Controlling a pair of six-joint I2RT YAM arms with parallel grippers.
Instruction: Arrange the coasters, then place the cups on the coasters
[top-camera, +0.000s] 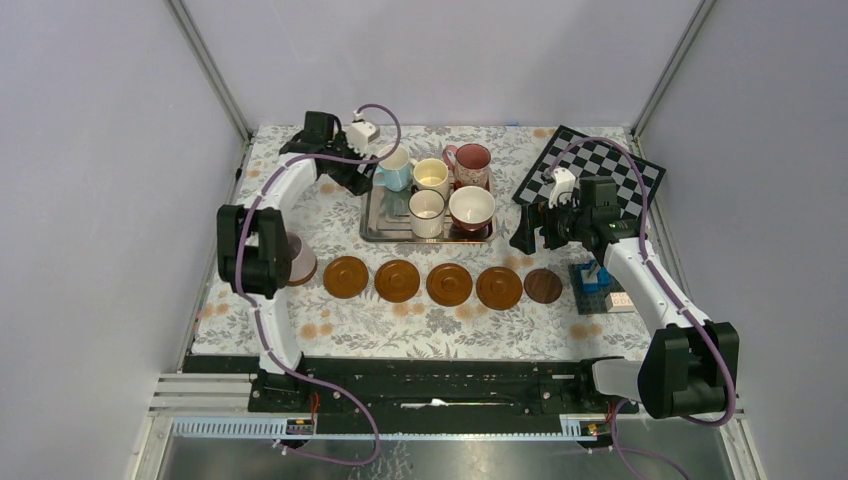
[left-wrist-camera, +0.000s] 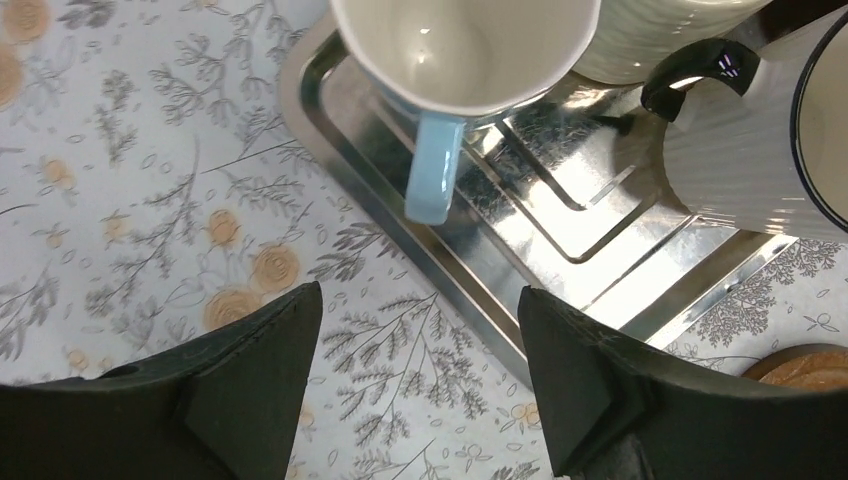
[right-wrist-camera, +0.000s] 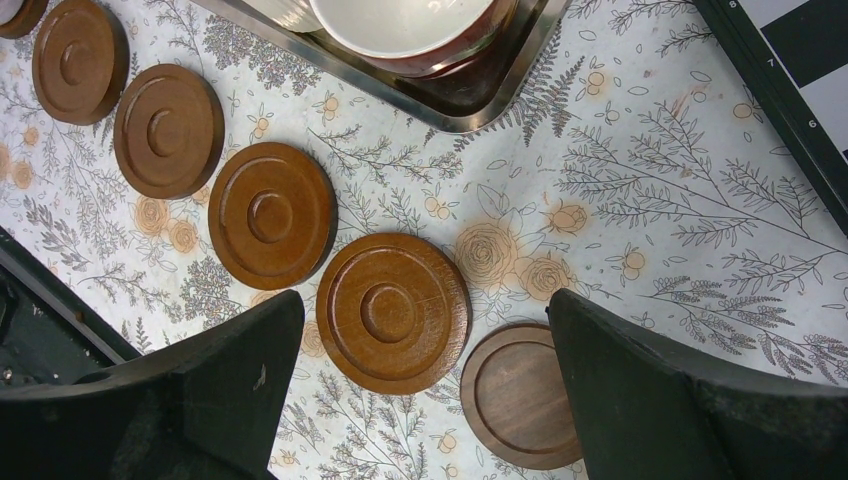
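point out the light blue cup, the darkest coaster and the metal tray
light blue cup (top-camera: 394, 170), top view, on its open mouth
darkest coaster (right-wrist-camera: 518, 395), right wrist view, on its flat centre
metal tray (left-wrist-camera: 485, 285), left wrist view, on its raised rim

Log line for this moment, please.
left gripper open, facing light blue ceramic mug on silver metal tray | right gripper open above round brown wooden coasters

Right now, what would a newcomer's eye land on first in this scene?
Five bare brown coasters sit in a row, left to right, in front of a silver tray that holds five mugs. The left hand is open and faces the handle of the blue mug at the tray's left rear corner. A checkerboard lies at the right rear.
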